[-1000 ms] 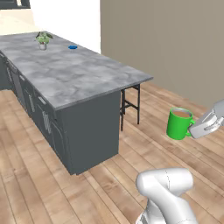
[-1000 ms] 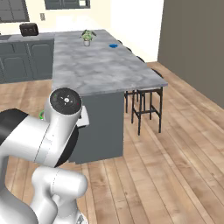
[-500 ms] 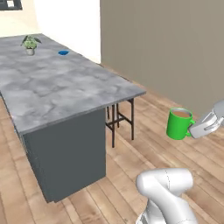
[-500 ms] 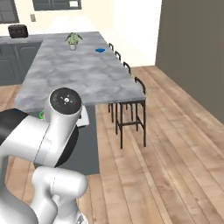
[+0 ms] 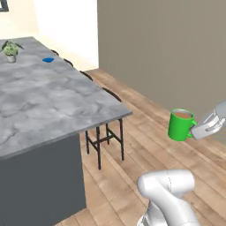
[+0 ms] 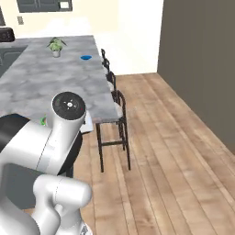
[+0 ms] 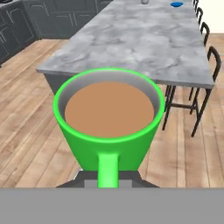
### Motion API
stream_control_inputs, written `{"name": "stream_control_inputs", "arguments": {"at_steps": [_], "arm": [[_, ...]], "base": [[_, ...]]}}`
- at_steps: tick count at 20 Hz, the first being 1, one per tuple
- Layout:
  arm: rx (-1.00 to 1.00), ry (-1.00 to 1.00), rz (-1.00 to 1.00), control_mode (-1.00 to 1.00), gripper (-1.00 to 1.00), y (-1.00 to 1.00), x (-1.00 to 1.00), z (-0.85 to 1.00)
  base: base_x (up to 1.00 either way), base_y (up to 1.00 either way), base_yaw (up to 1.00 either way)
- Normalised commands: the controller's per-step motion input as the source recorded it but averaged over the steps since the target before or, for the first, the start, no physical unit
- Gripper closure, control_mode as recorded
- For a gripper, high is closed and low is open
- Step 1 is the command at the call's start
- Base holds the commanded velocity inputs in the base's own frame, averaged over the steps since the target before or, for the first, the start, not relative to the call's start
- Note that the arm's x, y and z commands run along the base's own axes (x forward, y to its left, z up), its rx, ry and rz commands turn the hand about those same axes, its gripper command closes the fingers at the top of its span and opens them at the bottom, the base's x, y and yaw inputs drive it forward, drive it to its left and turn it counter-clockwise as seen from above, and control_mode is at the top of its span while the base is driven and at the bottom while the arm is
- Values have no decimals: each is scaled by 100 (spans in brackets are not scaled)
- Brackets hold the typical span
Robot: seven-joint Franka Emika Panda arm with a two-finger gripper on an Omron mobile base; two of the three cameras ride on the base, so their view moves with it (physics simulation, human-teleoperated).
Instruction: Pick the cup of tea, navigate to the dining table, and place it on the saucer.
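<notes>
The cup of tea (image 5: 181, 125) is a bright green mug with brown liquid. It hangs upright in the air over the wooden floor, right of the dining table (image 5: 44, 101). My gripper (image 5: 197, 129) is shut on its handle from the right. In the hand view the cup of tea (image 7: 109, 127) sits close in front, its handle towards the camera and the fingertips hidden behind it. The blue saucer (image 5: 48, 59) lies far off on the dining table, near its far edge; the saucer (image 6: 86, 57) and saucer (image 7: 176, 4) look small. A green sliver of the cup (image 6: 43, 120) peeks past my arm.
A white pot with a leafy plant (image 5: 9, 50) stands left of the saucer. Black-framed stools (image 6: 114, 119) line the table's overhang. A dark grey wall (image 5: 167, 48) rises on the right, with wooden floor (image 6: 174, 151) between it and the table. Dark cabinets (image 7: 52, 17) stand far off.
The whole scene has shifted as the base drives: the table's near corner has come closer and the stools are nearer. The cup stays in the gripper at the same place relative to the base.
</notes>
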Motion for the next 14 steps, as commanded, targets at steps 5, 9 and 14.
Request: {"name": "stream_control_inputs", "arguments": {"at_steps": [5,9,14], "arm": [[0,0,0,100,100,0,0,0],[0,0,0,100,100,0,0,0],[0,0,0,100,100,0,0,0]], "base": [[100,-89,11],[100,-90,10],[100,-80,12]]}}
